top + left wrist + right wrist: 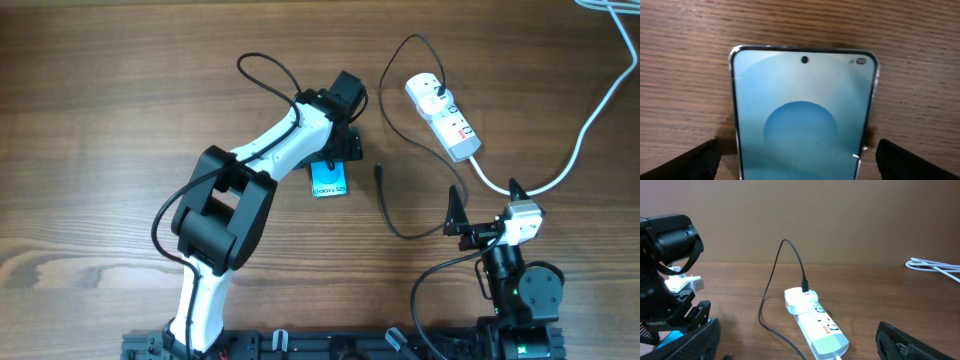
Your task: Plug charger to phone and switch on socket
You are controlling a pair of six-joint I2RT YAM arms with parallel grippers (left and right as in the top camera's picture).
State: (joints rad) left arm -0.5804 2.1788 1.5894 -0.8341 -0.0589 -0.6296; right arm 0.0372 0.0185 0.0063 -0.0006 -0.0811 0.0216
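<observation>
The small phone with a blue screen (328, 182) lies flat on the brown wooden surface (100, 100). The left hand (799, 162) is spread wide, one finger on each side of the phone, not squeezing it. The thin black charger cable (378, 175) runs from the long white socket strip (445, 118), and its tip lies just beside the phone, not touching. The right hand (797, 335) is spread too, holding nothing.

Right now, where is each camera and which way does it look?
Overhead: above the table, looking straight down at left arm, right arm, phone and socket.
Left wrist: on the left arm, looking down at the phone; left claw shows.
Right wrist: on the right arm, looking across at the socket; right claw shows.
Shared: overhead and left wrist see the phone.
</observation>
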